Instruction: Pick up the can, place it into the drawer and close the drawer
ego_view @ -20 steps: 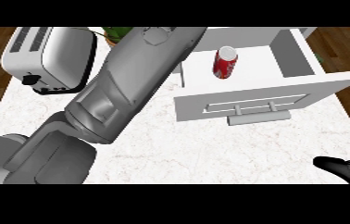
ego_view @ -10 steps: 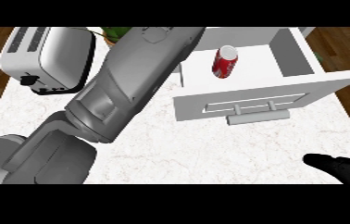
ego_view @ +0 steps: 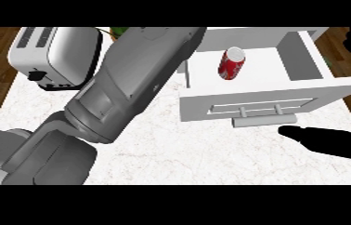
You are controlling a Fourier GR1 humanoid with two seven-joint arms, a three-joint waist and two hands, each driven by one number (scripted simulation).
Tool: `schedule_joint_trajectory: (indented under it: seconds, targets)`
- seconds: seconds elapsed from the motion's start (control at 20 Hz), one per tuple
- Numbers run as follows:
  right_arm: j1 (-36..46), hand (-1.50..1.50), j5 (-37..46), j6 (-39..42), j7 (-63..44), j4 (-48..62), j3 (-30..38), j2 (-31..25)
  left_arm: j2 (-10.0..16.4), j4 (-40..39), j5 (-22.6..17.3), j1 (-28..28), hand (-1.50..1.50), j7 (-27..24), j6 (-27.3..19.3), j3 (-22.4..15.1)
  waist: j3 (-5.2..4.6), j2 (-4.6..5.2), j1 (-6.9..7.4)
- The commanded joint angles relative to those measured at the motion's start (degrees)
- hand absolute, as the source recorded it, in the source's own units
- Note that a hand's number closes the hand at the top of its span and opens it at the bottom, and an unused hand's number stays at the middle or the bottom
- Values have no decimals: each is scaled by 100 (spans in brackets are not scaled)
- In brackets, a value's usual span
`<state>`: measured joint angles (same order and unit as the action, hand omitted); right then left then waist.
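Can point(ego_view: 231, 63) lies in the open drawer point(ego_view: 205, 103), so only closing is left; right hand point(ego_view: 321, 138) sits just below the handle point(ego_view: 264, 121), fingers straight, holding nothing, likely placed to push; left hand out of view.

Red can point(ego_view: 231, 63) is upright inside the open white drawer point(ego_view: 302, 56), toward its left side. The drawer's handle point(ego_view: 264, 122) faces the near side. Right hand point(ego_view: 322, 138) hovers just near-right of that handle (can't tell if it's touching). Left forearm point(ego_view: 130, 89) cuts diagonally across the marble counter point(ego_view: 205, 154), with a toaster point(ego_view: 55, 56) far left.
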<state>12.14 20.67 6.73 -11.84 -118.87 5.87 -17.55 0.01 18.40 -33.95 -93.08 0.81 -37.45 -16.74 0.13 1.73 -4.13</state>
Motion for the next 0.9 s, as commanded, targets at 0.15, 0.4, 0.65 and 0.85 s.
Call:
schedule_joint_trajectory:
  seconds: [0.15,0.4,0.65,0.85]
  targets:
    - [731,-150,1433,-346,533,1471,-761,-111,-1,-98,-92,-94,-150,-208,-59,19,1,7,230]
    - [1034,-150,2158,-626,711,2302,-1154,-18,77,-329,69,-377,-150,-6,130,36,-5,-64,337]
    - [1267,-150,2997,-1370,1074,3536,-1398,186,227,-170,24,-119,-150,-56,397,158,-8,-98,440]
    - [1811,-150,3390,-1911,1268,4691,-1442,467,170,-111,110,-81,-150,3,248,163,-7,-108,532]
